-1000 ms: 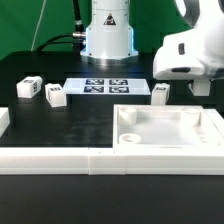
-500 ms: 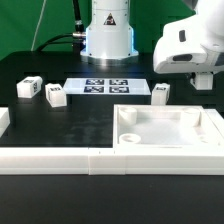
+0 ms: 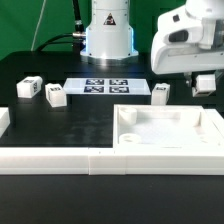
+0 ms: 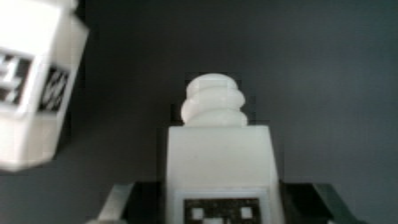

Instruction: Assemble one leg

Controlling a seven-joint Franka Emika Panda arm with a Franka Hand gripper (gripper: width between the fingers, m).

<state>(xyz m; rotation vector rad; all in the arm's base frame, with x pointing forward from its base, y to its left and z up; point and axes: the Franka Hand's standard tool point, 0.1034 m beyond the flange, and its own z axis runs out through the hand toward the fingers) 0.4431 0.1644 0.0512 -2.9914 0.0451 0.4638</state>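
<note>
Clearly, the end effector [image 4: 222,203] clenches one leg [image 4: 221,140] aloft, near the tray's [image 3: 165,157] rear corner.

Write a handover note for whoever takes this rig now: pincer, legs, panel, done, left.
Pincer: shut on the held leg, above the table, threaded end pointing away from the wrist.
First loose leg and second loose leg: exterior view's left; third loose leg: off the marker board's right end in that view, near the square panel.
Done: one leg gripped.
Left: likely screw it into a panel corner hole; the visible ones look empty.
</note>
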